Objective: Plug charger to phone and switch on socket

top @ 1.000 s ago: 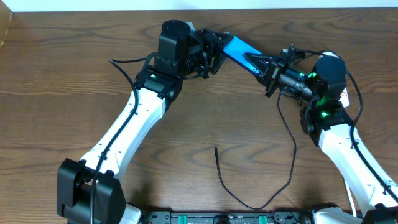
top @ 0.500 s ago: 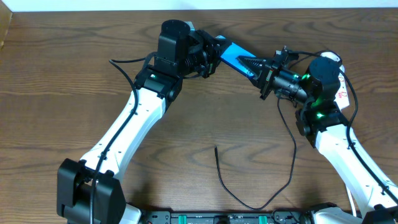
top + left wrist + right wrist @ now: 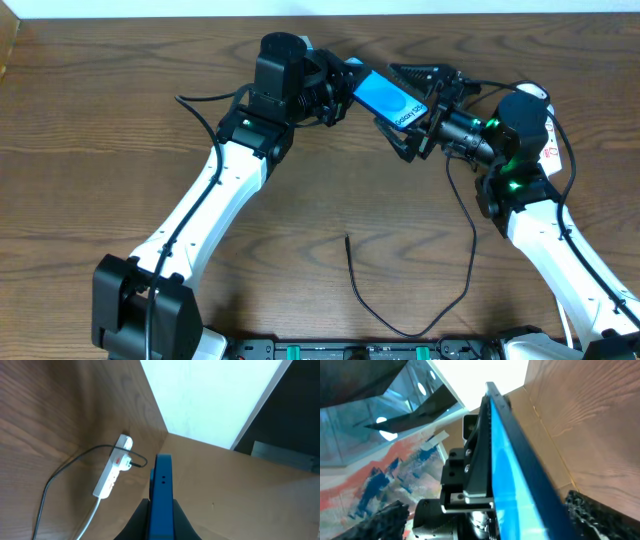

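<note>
Upper centre of the overhead view: one phone (image 3: 392,101), blue screen lit, raised off the table (image 3: 100,150) and pinched at its left end by the left gripper (image 3: 345,88). The right gripper (image 3: 395,103) has its fingers spread wide to either side of the phone's other end. Lower centre: one charger cable (image 3: 470,262), loose on the wood. Left-wrist view: one white power strip (image 3: 112,473) lying flat on the table.

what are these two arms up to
The left end effector is shut on one end of the phone. The right end effector stands open around the other end. The charger lies loose on the table, not plugged into the phone. The socket lies untouched.
</note>
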{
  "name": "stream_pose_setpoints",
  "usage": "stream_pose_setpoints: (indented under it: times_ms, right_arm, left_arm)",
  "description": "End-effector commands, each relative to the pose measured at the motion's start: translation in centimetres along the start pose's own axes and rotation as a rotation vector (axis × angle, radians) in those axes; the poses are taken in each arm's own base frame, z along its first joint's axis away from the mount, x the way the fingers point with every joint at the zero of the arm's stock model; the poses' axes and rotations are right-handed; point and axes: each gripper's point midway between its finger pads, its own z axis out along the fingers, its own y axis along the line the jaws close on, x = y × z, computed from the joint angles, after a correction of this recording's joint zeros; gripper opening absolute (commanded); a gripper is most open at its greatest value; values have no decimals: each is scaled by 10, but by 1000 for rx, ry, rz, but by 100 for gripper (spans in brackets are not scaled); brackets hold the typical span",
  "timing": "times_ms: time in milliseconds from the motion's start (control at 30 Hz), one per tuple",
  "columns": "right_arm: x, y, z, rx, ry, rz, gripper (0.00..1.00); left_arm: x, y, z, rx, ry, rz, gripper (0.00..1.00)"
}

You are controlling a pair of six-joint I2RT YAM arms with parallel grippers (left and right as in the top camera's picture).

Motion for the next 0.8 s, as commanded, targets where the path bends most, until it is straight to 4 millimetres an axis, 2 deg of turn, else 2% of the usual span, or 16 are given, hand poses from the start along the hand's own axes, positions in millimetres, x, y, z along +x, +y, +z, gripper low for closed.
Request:
stream_pose_setpoints:
  times_ms: [0,167,233,300,333,367,433,500,567,667,733,767]
  right_arm:
    - [6,8,-2,-11,29,-34,99]
    - [4,13,-19,-12,91,-310,99]
    - [1,14,-28,-13,113,-423,99]
    - [-2,15,-33,-14,118,-463,99]
    - [-6,16,-38,-15,115,-490,99]
    - [-8,17,-39,-16,111,-498,97]
    - [-12,18,-43,-20,99,-548,97]
    - [-13,19,-43,-24,97,-616,97]
    - [-12,18,-42,-28,97,-705,91]
    - [-12,19,-39,-31,81,-723,93]
    - [-11,21,-35,-34,70,-733,99]
    - [-10,22,-34,-36,69,-742,99]
  left_arm:
    - [-12,-14,-9,36,-35,14,7]
    - [-55,-16,-33,58,-61,-26,8]
    - [-65,-16,-48,75,0,-45,8]
    - [-72,-17,-62,93,56,-35,7]
    - [-76,-18,-76,117,112,40,7]
    - [-79,-18,-83,127,127,72,7]
    - [-81,-19,-110,192,215,262,7]
    - [-76,-20,-128,246,295,363,7]
    - [-69,-21,-147,308,372,456,7]
    - [-66,-21,-165,372,418,561,7]
    - [-74,-19,-170,372,395,565,7]
    - [-77,-18,-171,371,386,564,7]
